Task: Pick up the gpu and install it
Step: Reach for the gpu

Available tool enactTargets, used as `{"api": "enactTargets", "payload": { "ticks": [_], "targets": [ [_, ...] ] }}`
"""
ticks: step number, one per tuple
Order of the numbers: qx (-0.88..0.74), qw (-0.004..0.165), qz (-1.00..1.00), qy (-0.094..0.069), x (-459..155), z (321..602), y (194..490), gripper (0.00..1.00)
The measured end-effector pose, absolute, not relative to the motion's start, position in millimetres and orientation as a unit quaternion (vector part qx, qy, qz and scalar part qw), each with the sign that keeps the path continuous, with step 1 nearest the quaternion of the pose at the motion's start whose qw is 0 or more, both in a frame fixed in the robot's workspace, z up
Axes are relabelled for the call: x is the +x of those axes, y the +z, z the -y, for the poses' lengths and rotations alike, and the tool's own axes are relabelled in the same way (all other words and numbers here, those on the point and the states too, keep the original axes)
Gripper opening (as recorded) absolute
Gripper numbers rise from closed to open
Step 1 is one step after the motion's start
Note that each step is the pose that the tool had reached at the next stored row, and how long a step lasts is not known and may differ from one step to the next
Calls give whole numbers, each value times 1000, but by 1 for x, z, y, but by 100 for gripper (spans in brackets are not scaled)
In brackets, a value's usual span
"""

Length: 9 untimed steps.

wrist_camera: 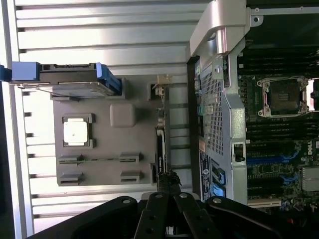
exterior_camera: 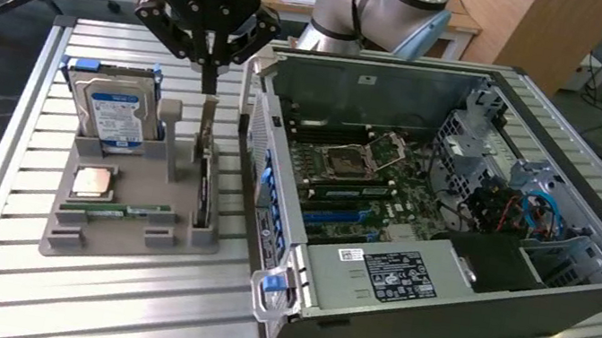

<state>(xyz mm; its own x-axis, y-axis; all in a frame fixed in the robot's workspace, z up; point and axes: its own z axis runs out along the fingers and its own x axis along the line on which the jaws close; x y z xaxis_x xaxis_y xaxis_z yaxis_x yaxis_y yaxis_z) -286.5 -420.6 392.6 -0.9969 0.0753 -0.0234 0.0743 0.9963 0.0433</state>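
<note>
ok, gripper fingers are pressed together, hanging straight down over the gpu. tips sit right at the card's top edge; can't tell if they're actually pinching it or just touching.

gpu stands on edge in its slot along the grey holder's edge nearest the open pc case, not lifted.

holder is on the slatted counter, toward its edge on the exterior view's left, with the case just beside it.

also in the holder:
- hard drive, upright at the far corner away from the case
- cpu, flat mid-holder
- green memory stick, flat near the front edge

case side is off and the motherboard is exposed.
</note>
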Motion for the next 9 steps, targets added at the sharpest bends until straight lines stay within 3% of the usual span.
{"api": "enactTargets", "payload": {
  "ticks": [9],
  "targets": [
    [37, 13, -999, 21, -290, 421, 393, 10]
  ]
}}
